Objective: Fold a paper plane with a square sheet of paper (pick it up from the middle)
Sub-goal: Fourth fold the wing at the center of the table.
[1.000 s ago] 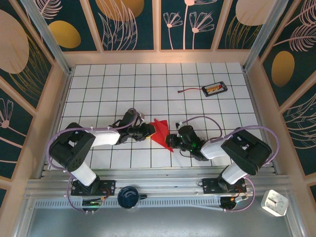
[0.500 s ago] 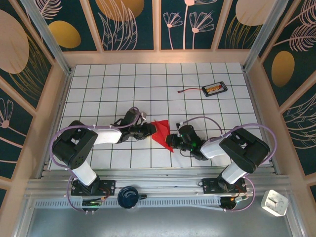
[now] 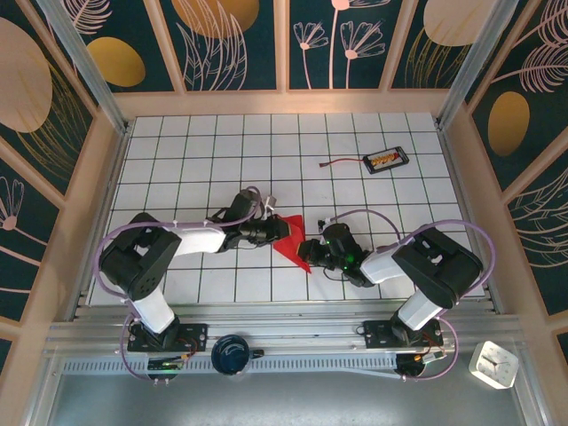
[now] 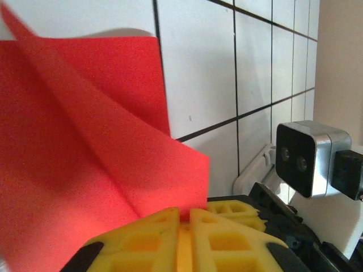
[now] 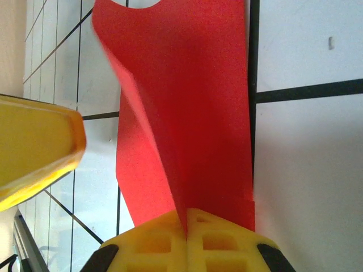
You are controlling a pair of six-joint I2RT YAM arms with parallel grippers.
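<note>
The left end effector (image 3: 282, 228) has edged in over the thin bright red folded paper sheet (image 3: 291, 241) at the middle of the white tiled surface (image 3: 213, 151), the right end effector (image 3: 307, 252) staying clamped opposite.

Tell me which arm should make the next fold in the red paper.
Left, probably. The left gripper is nearing a flap edge of the red paper and can carry it over, while the right gripper clamps the raised ridge as an anchor.
</note>
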